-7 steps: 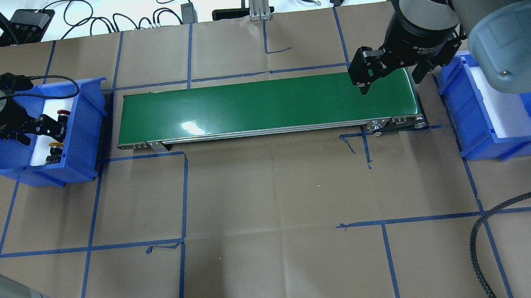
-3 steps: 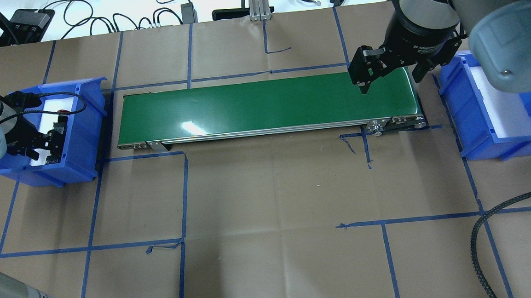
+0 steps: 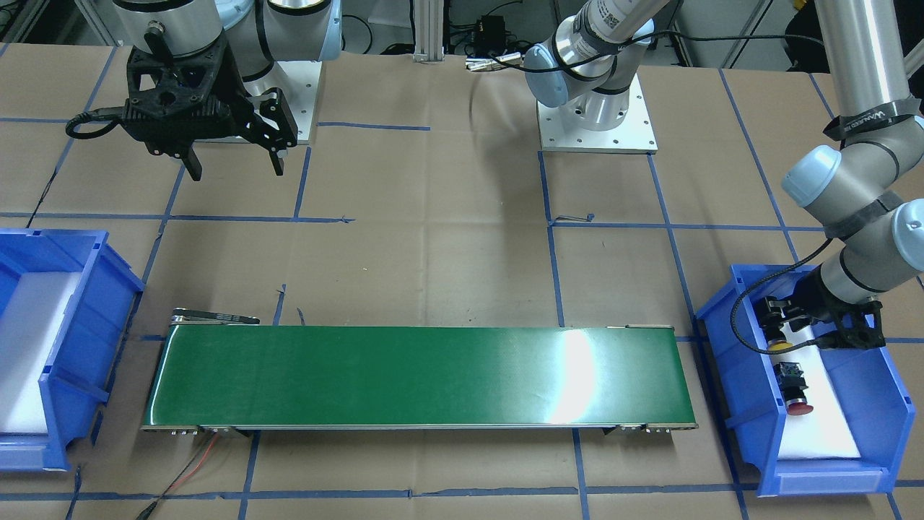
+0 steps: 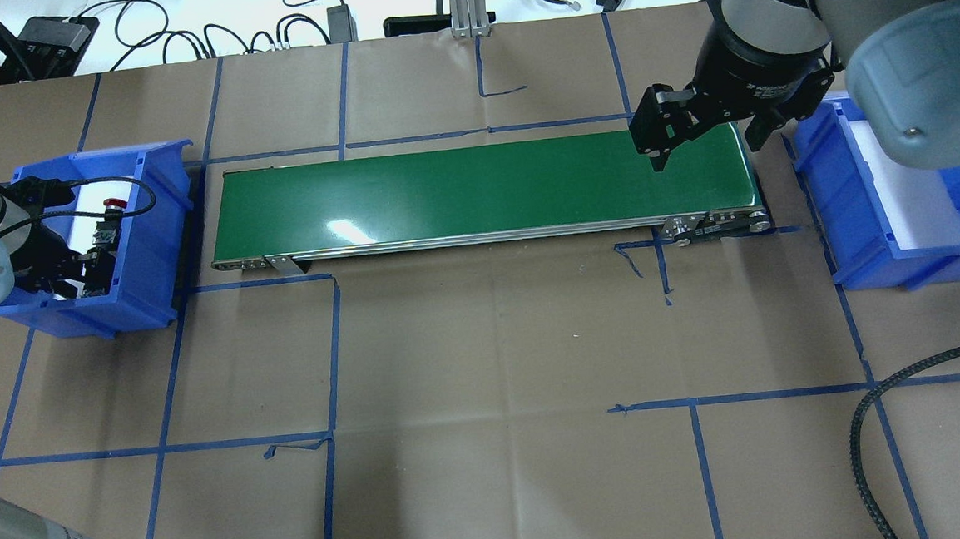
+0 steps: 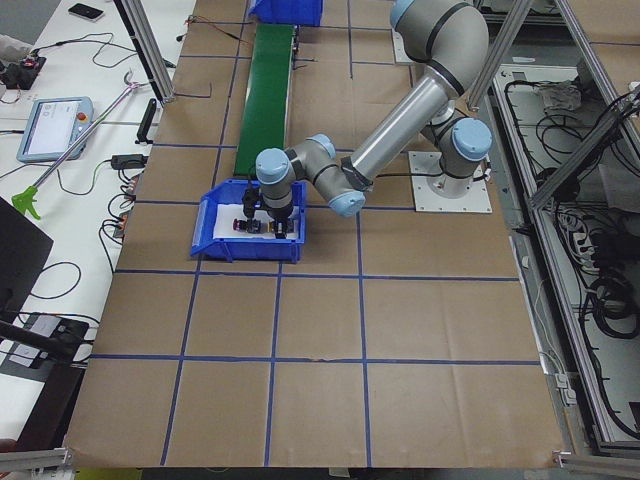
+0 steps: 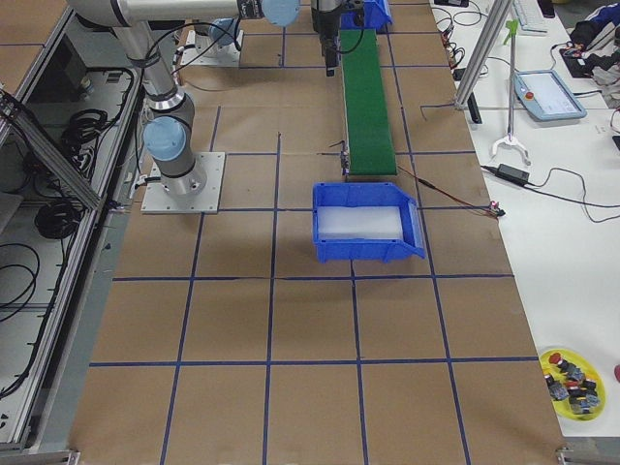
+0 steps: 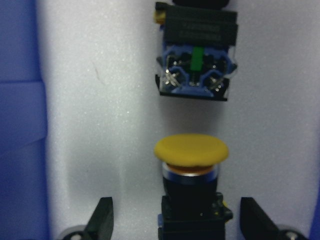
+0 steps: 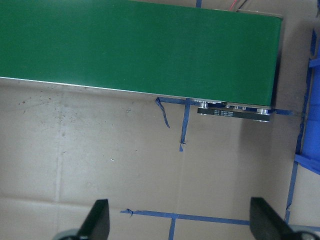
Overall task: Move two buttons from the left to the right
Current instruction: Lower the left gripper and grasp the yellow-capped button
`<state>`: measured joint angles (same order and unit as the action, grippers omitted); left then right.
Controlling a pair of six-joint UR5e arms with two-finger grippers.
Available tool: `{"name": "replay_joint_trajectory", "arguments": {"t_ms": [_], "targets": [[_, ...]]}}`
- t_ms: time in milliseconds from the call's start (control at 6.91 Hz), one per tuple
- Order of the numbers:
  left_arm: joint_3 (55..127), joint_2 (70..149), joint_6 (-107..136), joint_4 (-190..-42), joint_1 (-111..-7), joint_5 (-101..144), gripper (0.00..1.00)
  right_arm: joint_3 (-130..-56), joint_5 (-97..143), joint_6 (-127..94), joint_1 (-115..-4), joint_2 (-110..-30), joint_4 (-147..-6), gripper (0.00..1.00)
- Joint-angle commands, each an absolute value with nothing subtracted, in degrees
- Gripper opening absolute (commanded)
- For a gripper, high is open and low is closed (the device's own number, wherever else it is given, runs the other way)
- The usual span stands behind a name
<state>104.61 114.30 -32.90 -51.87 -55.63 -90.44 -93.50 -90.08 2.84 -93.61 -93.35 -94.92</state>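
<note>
Lying in the left blue bin, the yellow button rests between the wide-spread jaws of the left gripper; the red button sits just beyond, at 12 o'clock. First pick seems under way: next, close on its body. The right gripper hangs wide by the conveyor's 3 o'clock end.

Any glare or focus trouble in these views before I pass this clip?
Overhead: a small glare patch on the green belt, left of its middle. Front-facing: a wider glare band across it, toward the view's right. Left wrist: the yellow button is soft, shot close, with blurred end effector fingertips at the bottom edge. Right wrist: blue tape sharp, no glare.
</note>
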Motion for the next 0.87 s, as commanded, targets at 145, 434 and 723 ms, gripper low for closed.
{"name": "replay_joint_trajectory", "arguments": {"t_ms": [145,434,723], "targets": [[103.9,113.9,-33.0,-51.9,-55.7,-90.4,0.24,-93.5,-90.1,2.8,-93.6,-93.4,-94.9,1.0],[103.0,112.9,-33.1,-52.0,-55.8,-90.1,0.1,-93.6,-90.2,2.8,-93.6,-93.3,-94.9,1.0],[98.6,110.8,-33.5,-57.4,-56.3,-90.1,0.09,-93.5,-90.2,2.8,-93.6,-93.4,-94.9,1.0]]}}
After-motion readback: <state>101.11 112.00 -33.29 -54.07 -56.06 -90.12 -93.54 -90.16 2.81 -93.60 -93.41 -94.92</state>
